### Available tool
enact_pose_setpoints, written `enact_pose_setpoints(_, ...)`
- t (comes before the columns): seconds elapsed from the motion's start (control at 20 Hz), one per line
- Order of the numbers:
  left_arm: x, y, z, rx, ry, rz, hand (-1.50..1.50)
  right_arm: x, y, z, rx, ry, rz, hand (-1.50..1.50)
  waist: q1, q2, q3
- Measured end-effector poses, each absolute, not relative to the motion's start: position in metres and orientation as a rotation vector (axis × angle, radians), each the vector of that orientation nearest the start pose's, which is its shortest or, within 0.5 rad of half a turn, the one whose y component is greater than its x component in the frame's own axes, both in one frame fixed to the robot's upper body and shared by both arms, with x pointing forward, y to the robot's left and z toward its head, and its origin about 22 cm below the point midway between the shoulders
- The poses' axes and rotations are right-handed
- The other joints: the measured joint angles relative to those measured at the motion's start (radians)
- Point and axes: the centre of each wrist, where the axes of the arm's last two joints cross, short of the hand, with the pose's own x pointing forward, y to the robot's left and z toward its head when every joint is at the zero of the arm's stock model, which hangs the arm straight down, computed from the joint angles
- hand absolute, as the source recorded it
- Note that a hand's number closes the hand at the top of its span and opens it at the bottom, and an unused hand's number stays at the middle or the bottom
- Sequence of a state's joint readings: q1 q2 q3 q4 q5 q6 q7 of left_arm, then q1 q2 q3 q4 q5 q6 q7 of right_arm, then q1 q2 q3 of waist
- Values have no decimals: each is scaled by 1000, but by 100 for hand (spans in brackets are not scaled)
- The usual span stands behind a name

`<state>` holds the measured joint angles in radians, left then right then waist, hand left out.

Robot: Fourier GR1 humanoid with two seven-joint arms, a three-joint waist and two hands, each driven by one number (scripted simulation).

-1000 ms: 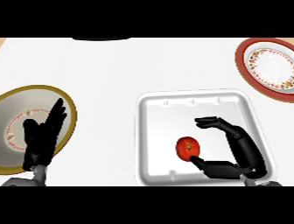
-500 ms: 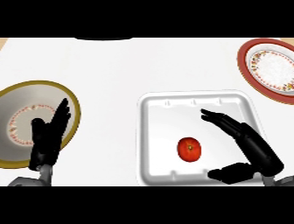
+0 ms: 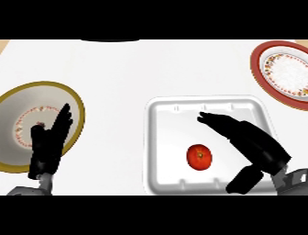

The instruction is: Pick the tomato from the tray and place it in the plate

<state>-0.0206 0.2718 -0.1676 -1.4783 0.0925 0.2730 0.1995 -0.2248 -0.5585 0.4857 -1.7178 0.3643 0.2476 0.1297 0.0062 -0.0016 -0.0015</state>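
From my station I count one tomato (image 3: 199, 157), red, lying in the tray. I count one tray (image 3: 163, 137), white. Plates total two: one plate with a gold rim (image 3: 8, 114) at the left of the counter, and one plate with a red rim (image 3: 261, 69) at the upper right. Hands total two: one left hand (image 3: 48, 140) and one right hand (image 3: 251, 142), both black.

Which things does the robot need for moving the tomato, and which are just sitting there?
Needed:
tomato
white tray
a plate, unclear which: gold-rimmed plate or red-rimmed plate
right robot hand, open beside the tomato

Just sitting there:
left robot hand, resting open
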Motion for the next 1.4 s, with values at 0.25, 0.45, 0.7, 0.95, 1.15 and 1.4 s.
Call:
enact_pose_setpoints(0.25, 248, 252, -14, 250, -1286, -33, 0, 260, -202, 82, -248, -1329, 1404, -150, -3, 1, 1)
enact_pose_setpoints(0.45, 252, 257, -14, 252, -1286, -38, 0, 265, -189, 76, -256, -1274, 1423, -150, -3, 1, 1)
enact_pose_setpoints(0.7, 251, 255, -14, 249, -1284, -34, 0, 268, -183, 68, -244, -1248, 1445, -150, -4, 1, 1)
enact_pose_setpoints(0.95, 248, 251, -15, 250, -1289, -26, 0, 272, -179, 55, -241, -1226, 1467, -150, -4, 1, 2)
enact_pose_setpoints(1.15, 250, 250, -9, 248, -1281, -22, 0, 274, -181, 47, -229, -1214, 1469, -150, -4, 1, 2)
enact_pose_setpoints(1.4, 252, 251, -16, 249, -1288, -29, 0, 273, -168, 29, -223, -1213, 1468, -150, -4, 1, 2)
